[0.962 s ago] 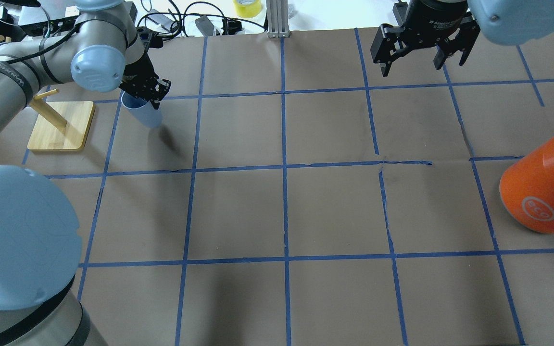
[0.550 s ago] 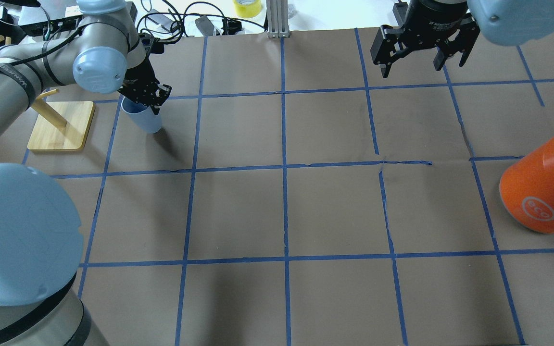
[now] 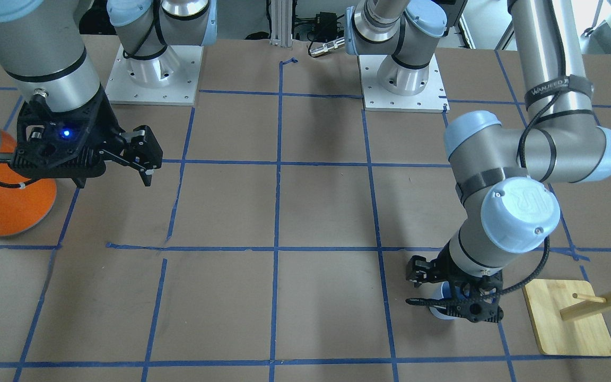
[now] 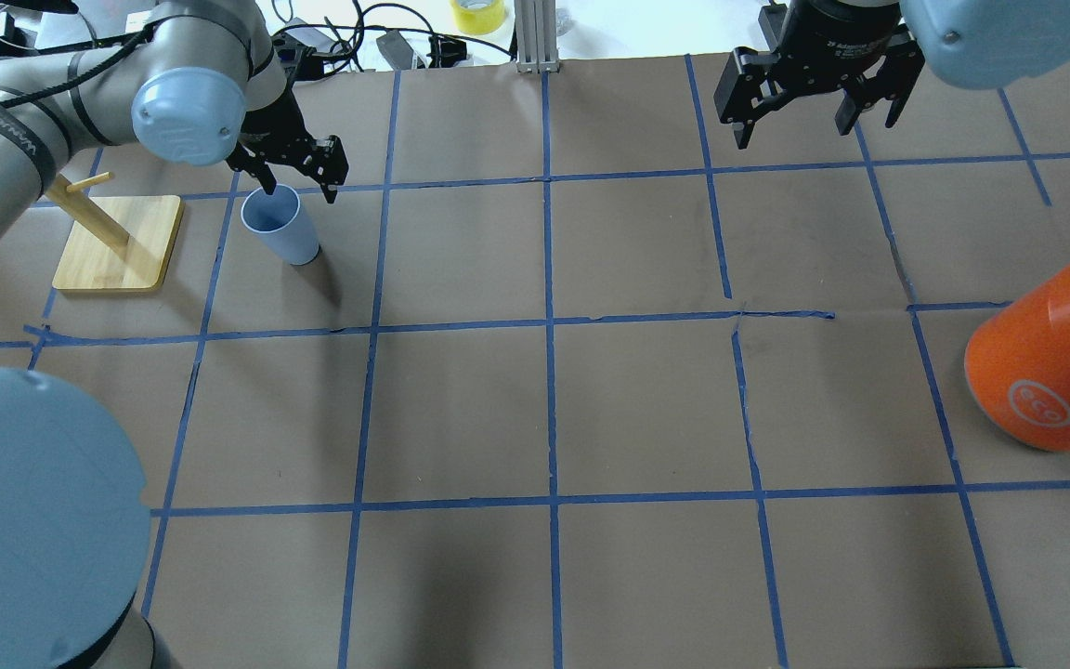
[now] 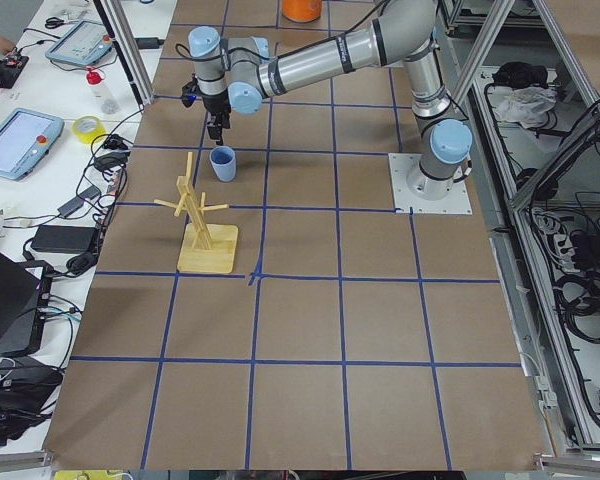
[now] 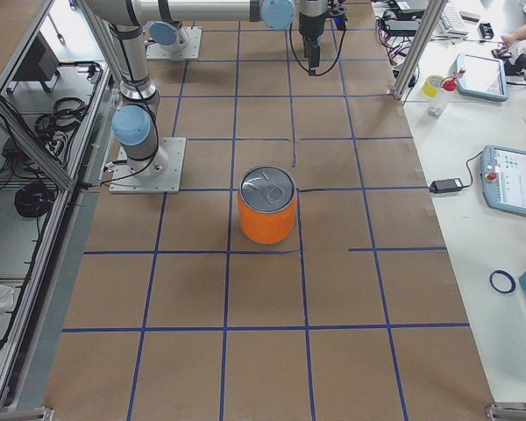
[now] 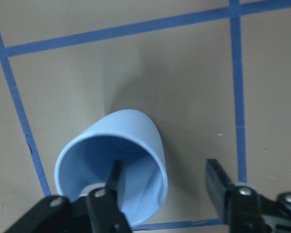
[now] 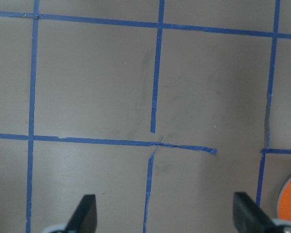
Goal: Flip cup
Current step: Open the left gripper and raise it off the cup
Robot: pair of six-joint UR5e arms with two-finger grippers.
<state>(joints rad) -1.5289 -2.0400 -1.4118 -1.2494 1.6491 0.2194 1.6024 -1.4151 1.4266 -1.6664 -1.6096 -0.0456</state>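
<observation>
The pale blue cup (image 4: 280,226) stands upright, mouth up, on the brown table at the far left, next to the wooden rack. It also shows in the left wrist view (image 7: 119,160), the side view (image 5: 222,163) and, partly hidden by the gripper, the front view (image 3: 442,310). My left gripper (image 4: 295,178) is open just above the cup's rim and holds nothing. In the wrist view (image 7: 165,180) one finger hangs over the cup's mouth and the other is outside its wall. My right gripper (image 4: 812,123) is open and empty, high over the far right of the table (image 8: 166,216).
A large orange can with a silver top (image 4: 1046,372) stands at the right edge, also in the front view (image 3: 3,196). A wooden peg rack on a bamboo base (image 4: 117,243) stands just left of the cup. Cables and tape lie beyond the far edge.
My left gripper has opened and let go of the cup, and has lifted a little. The cup was already upright in the jaws and still stands upright. The right arm has not moved.
</observation>
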